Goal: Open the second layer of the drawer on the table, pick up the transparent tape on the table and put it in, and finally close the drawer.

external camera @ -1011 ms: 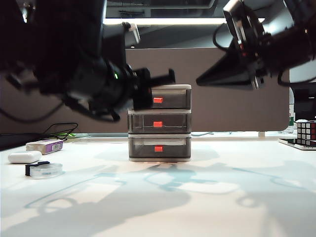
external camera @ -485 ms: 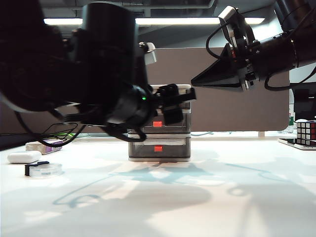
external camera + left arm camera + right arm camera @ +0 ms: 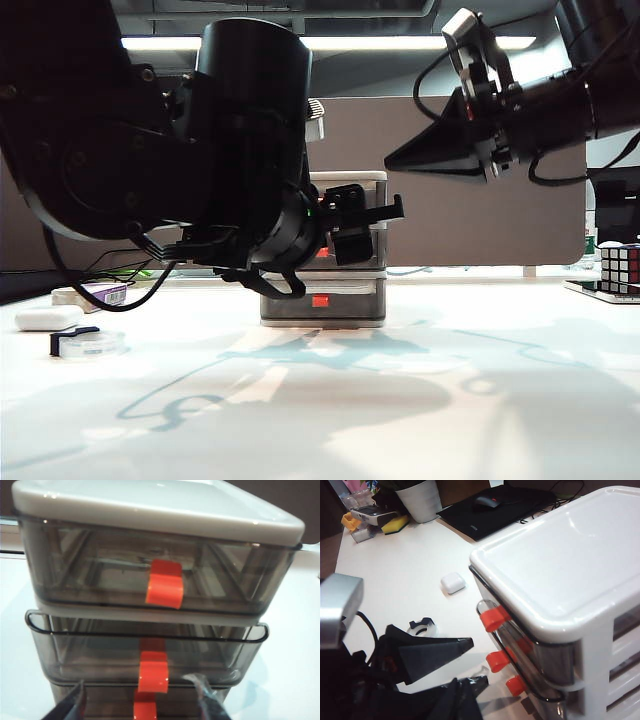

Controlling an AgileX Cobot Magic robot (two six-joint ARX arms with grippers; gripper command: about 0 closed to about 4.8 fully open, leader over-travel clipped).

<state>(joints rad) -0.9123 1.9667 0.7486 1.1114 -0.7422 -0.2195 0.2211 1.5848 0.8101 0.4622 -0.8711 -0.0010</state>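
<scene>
One step underway: opening the second layer, slightly out. Left gripper, fingers apart, faces its red handle; hook and pull next. Right gripper hovers, closed. Transparent tape lies at 9 o'clock of the drawer

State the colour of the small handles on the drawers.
Red handles; the left wrist view shows them best.
</scene>
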